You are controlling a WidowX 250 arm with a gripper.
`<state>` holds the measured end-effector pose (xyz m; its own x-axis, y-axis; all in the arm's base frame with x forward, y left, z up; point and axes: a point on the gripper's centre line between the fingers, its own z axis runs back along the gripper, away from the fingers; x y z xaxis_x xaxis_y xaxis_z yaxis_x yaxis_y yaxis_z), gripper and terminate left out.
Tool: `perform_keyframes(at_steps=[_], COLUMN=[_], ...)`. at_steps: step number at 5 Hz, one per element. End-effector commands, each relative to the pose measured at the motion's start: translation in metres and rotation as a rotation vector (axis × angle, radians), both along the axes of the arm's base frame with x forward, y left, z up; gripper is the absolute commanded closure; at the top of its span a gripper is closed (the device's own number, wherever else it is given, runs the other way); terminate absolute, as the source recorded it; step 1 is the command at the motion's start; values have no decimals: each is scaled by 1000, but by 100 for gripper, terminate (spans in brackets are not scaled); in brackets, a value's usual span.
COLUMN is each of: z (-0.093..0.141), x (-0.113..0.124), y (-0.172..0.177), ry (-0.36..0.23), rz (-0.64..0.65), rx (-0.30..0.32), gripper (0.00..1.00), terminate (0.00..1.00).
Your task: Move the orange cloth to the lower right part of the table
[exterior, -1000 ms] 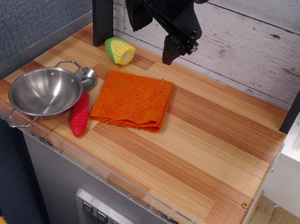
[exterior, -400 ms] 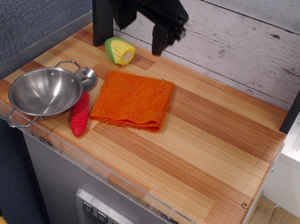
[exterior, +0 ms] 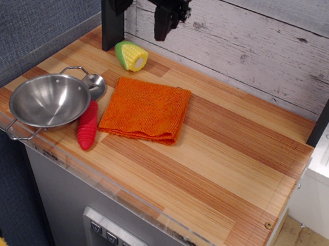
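Observation:
The orange cloth (exterior: 146,110) lies flat and folded on the wooden table (exterior: 226,161), left of its middle and toward the back. My gripper (exterior: 160,36) hangs high above the table's back edge, in front of the plank wall. It is behind and above the cloth, just right of the toy corn, and well apart from the cloth. Its dark fingers are wide open and hold nothing.
A steel bowl (exterior: 49,99) with wire handles sits at the left front, with a small metal scoop (exterior: 96,82) behind it. A red ribbed toy (exterior: 87,126) lies between bowl and cloth. A toy corn (exterior: 131,55) is at the back left by a black post (exterior: 111,13). A clear acrylic rim edges the table.
My gripper has moved left and up along the back wall, from behind the cloth's right corner to above the corn. The cloth and other things have not moved.

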<state>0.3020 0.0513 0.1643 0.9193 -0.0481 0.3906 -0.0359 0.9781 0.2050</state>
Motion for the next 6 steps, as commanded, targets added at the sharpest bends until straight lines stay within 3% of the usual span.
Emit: perform_keyframes(at_steps=[1,3,6], z=[-8,-30,-67], x=[6,11,13], y=[16,18,34], ry=[-10,30,117], rz=[96,155,190], rx=[-52,-72,-13], gripper=[0,0,0], terminate=[0,0,0])
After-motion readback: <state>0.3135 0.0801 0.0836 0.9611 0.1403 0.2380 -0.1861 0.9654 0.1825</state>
